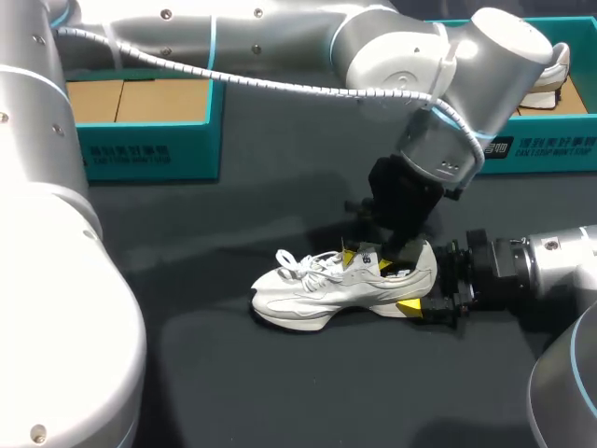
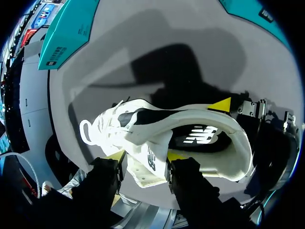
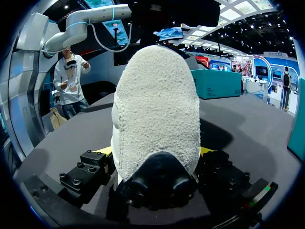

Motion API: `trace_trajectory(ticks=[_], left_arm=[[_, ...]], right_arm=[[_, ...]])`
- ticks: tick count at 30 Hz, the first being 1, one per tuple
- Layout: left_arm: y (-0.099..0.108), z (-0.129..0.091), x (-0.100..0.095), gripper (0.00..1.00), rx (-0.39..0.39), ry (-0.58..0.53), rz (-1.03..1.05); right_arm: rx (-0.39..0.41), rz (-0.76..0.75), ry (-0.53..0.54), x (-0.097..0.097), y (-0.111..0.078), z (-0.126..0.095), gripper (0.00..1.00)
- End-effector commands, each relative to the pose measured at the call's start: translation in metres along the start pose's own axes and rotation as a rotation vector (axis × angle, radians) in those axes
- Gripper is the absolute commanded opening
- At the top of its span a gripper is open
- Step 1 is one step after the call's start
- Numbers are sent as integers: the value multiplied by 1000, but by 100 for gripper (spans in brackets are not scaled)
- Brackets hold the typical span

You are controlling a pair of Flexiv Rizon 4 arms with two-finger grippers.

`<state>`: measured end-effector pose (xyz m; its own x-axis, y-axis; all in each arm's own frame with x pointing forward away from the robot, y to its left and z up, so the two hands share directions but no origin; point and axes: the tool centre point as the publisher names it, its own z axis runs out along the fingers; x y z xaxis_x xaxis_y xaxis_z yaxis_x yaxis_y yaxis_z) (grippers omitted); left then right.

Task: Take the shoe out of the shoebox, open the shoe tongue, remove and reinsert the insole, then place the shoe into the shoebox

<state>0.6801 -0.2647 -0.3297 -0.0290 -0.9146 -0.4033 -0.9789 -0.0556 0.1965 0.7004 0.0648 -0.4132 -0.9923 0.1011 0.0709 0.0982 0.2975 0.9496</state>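
A white shoe (image 1: pixel 308 294) stands upright on the dark table, toe toward the left. My left arm crosses over from the left, and its gripper (image 1: pixel 368 259) comes down on the shoe's opening. In the left wrist view this gripper (image 2: pixel 145 160) is closing on the white tongue (image 2: pixel 148 164), one yellow tip on each side. The black insole (image 2: pixel 200 136) shows inside the shoe (image 2: pixel 157 125). My right gripper (image 1: pixel 420 285) comes in from the right and is shut on the heel (image 3: pixel 157 105), which fills the space between its fingers (image 3: pixel 102 151).
A teal shoebox (image 1: pixel 140 149) with a cardboard-coloured inside stands at the back left. A second teal box (image 1: pixel 550 145) at the back right holds another shoe (image 1: pixel 550 79). Bare dark table (image 1: pixel 280 392) lies in front of the shoe.
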Motion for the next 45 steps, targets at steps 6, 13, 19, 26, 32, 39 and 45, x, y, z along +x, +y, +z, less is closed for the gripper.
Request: trace_trajectory(ticks=[6,13,19,26,32,39,45], left_arm=[[7,-6,-4,38,35,2,-11],[9,-10,-19,0,55,89,-39],[17,-16,-38,0,100,205,-76],[27,-16,-62,0,132,312,-107],[32,-2,-73,0,120,347,-98],[35,19,-78,0,90,343,-91],[34,31,-86,0,70,334,-126]], right_arm=[[6,2,1,1,0,0,0],[6,2,1,1,0,0,0],[6,2,1,1,0,0,0],[6,2,1,1,0,0,0],[6,2,1,1,0,0,0],[6,2,1,1,0,0,0],[6,2,1,1,0,0,0]])
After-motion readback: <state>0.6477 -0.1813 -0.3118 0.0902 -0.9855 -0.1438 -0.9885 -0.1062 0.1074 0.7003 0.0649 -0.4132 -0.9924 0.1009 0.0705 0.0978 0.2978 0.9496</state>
